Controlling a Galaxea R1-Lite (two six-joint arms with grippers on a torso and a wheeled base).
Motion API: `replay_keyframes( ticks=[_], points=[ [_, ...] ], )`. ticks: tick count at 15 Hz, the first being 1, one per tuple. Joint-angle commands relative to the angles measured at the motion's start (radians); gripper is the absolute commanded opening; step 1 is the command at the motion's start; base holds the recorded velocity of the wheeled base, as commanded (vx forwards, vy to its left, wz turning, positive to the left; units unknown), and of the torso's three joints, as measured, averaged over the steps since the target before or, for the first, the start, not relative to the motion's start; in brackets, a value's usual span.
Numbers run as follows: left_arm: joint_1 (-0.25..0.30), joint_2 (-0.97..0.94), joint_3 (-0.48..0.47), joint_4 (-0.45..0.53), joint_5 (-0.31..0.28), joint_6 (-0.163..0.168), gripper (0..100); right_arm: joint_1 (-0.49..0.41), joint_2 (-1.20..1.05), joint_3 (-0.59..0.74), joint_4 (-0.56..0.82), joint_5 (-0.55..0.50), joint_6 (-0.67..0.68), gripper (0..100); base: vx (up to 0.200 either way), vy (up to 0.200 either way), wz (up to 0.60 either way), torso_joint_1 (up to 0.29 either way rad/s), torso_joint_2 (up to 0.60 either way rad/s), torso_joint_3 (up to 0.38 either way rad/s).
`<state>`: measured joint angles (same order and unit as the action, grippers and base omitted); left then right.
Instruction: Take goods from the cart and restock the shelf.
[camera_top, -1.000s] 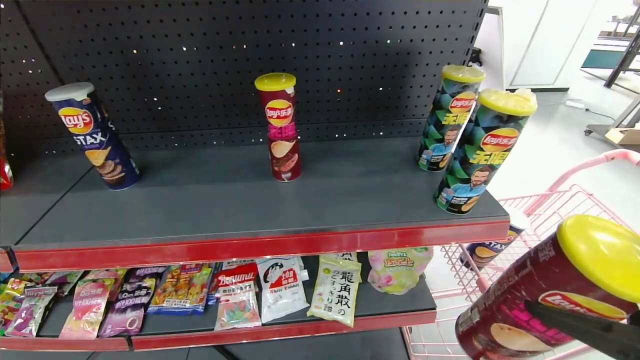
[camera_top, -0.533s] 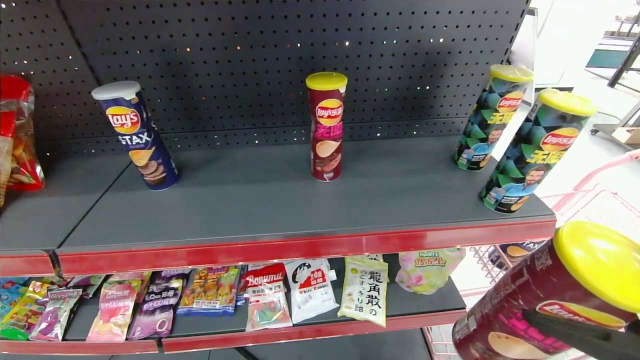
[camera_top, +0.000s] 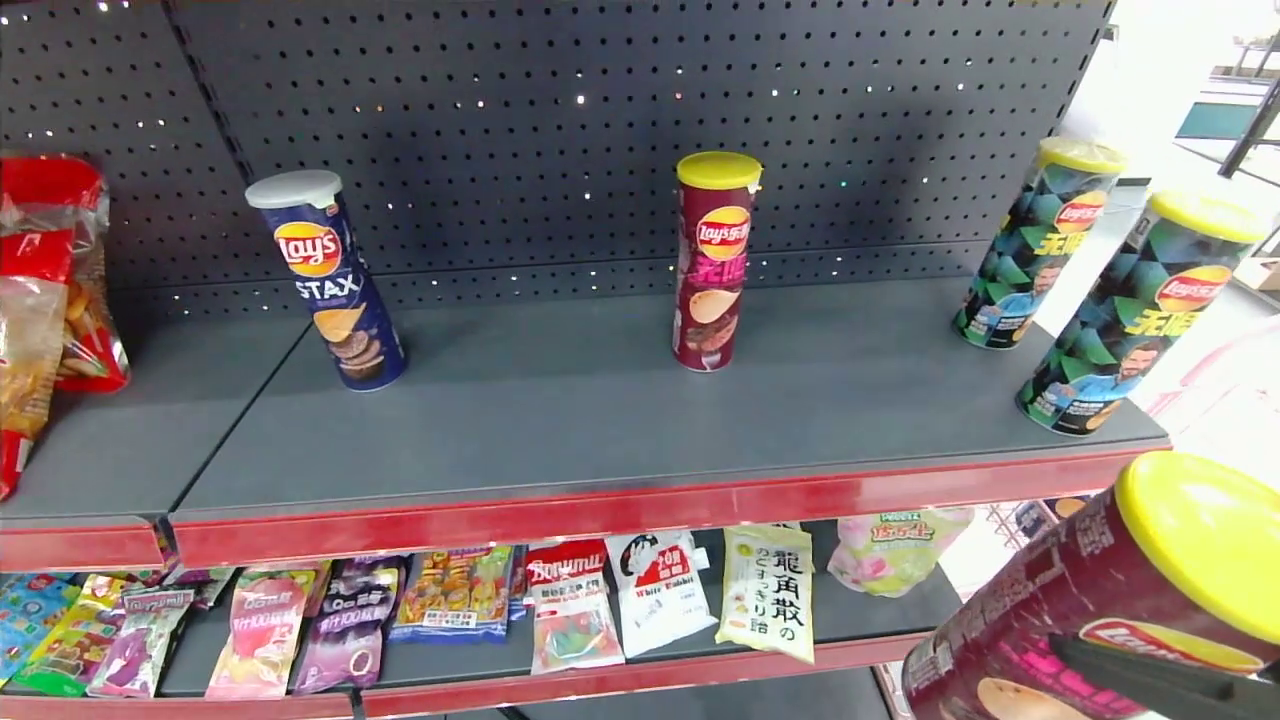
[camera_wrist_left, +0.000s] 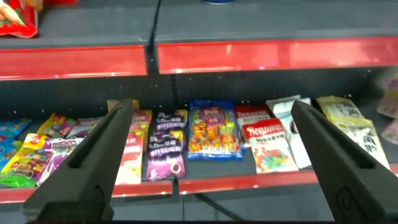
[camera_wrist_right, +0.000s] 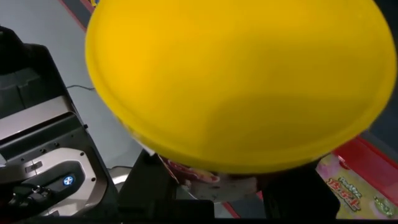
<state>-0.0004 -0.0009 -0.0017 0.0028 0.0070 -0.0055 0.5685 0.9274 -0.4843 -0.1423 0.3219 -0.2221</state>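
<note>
A maroon chip can with a yellow lid (camera_top: 1060, 610) lies tilted at the lower right of the head view, below and right of the upper shelf's (camera_top: 600, 430) front corner. My right gripper (camera_top: 1150, 675) is shut on it, one dark finger crossing its side. In the right wrist view the yellow lid (camera_wrist_right: 236, 81) faces the camera, with my right gripper (camera_wrist_right: 224, 196) clamped behind it. A matching maroon can (camera_top: 712, 262) stands mid-shelf. My left gripper (camera_wrist_left: 211, 155) is open and holds nothing, facing the lower shelf.
A blue can (camera_top: 330, 280) stands at the shelf's left, two green cans (camera_top: 1030, 260) (camera_top: 1140, 320) at its right end. Red snack bags (camera_top: 60, 290) sit far left. Candy bags (camera_top: 560, 610) line the lower shelf. The pink cart (camera_top: 1000, 535) is at right.
The whole head picture has shifted right, so the camera has turned left. The held maroon can stays at the lower right in my right gripper.
</note>
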Motion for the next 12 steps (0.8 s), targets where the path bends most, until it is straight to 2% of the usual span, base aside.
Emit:
replay_keyframes(
  ticks=[1, 4, 12],
  points=[
    [0.000, 0.001, 0.000, 0.000, 0.001, -0.001, 100, 0.001, 0.002, 0.001, 0.000, 0.000, 0.000, 0, 0.200, 0.000, 0.00, -0.012, 0.00, 0.012],
    [0.000, 0.001, 0.000, 0.000, 0.001, -0.001, 100, 0.001, 0.004, 0.001, 0.000, 0.000, 0.000, 0, 0.200, 0.000, 0.00, 0.010, 0.00, -0.001],
    [0.000, 0.001, 0.000, 0.000, -0.001, 0.004, 100, 0.001, -0.004, -0.005, -0.002, 0.000, 0.000, 0, 0.000, 0.000, 0.00, 0.000, 0.00, 0.000]
  ],
)
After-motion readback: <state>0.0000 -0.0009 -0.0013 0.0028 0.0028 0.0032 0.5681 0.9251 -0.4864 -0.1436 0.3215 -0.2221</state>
